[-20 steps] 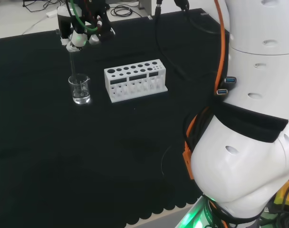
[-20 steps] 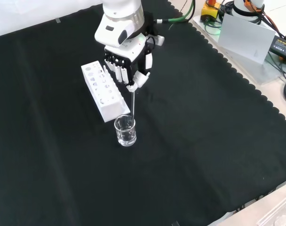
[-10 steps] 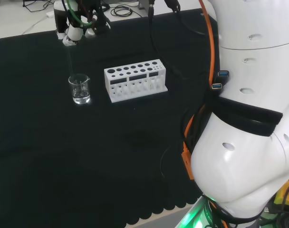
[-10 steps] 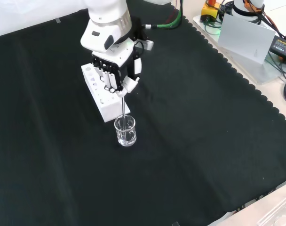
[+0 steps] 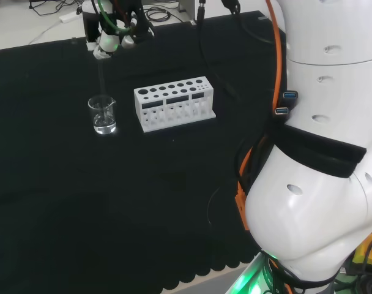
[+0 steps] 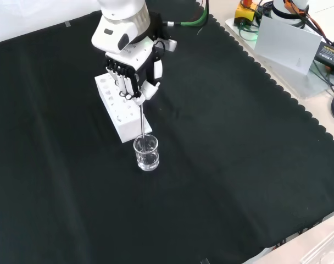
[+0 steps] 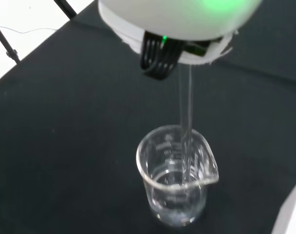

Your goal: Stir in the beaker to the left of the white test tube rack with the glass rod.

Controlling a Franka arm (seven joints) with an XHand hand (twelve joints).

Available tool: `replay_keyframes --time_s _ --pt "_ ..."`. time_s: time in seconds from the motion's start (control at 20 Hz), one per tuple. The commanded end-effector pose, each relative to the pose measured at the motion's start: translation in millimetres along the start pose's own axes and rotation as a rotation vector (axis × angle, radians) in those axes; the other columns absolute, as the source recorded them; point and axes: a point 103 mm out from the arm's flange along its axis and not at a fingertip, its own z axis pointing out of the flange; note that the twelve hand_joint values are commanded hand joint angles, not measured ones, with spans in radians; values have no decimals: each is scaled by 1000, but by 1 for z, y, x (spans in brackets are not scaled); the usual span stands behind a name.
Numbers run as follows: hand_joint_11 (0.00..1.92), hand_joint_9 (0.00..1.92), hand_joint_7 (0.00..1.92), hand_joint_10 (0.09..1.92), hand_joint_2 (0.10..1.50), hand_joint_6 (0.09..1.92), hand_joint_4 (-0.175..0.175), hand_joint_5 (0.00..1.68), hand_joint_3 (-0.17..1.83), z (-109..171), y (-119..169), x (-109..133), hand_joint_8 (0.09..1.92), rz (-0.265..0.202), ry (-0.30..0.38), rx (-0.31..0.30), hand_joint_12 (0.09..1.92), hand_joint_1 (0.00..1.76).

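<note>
In the head view, the glass beaker (image 5: 103,115) stands at the left on the black cloth (image 5: 82,202), with a little clear liquid in its bottom. Above it, near the far edge of the cloth, the hand (image 5: 108,40) hangs with its fingers curled round the top of the glass rod (image 5: 101,76), which runs down from the fingers to the beaker's mouth. Just to the right of the beaker, apart from it, sits the white test tube rack (image 5: 174,103), its round holes facing up. Farther right, the arm's big white links (image 5: 320,153) stand in the foreground, with an orange cable (image 5: 280,67) running down beside them.

In the front view, the rack (image 6: 122,105) lies left of centre, and the hand (image 6: 135,72) hovers over its far end, fingers pointing down and closed on the rod (image 6: 142,118). The rod slants slightly down past the rack's near end and into the beaker (image 6: 146,152), which stands just in front of that end. To the right the cloth (image 6: 238,143) is bare up to its scalloped edge.

In the wrist view, the rod (image 7: 186,131) drops from the blurred white hand (image 7: 177,19) into the beaker (image 7: 176,175); its lower end is inside the glass, near the spout side. I cannot tell whether the tip touches the bottom.
</note>
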Motion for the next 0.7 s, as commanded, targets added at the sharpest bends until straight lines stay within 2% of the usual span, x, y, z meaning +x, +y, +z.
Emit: replay_keyframes --time_s 0.05,0.1,0.15,0.2,0.35,0.55,0.7 --pt "1688 1666 1294 768 565 276 -175 1386 820 -1 -15 -6 970 26 -11 -3 601 1332" --pt "1688 1666 1294 768 564 277 -175 1386 821 -1 -15 -5 970 26 -16 -1 601 1332" --pt "1688 1667 1295 768 563 277 -175 1387 822 -1 -17 -4 970 -22 -2 -37 601 1332" --pt "1688 1667 1295 768 563 278 -175 1387 823 -1 -21 2 970 17 -37 -42 601 1332" --pt "1688 1668 1297 768 560 280 -175 1387 827 1 -25 14 968 -7 4 -62 601 1332" --pt "1687 1668 1299 767 556 281 -175 1388 832 -2 -22 36 966 -31 10 -58 600 1332" --pt "1687 1668 1300 766 555 282 -175 1389 834 -4 -21 42 965 -43 10 -61 600 1332"
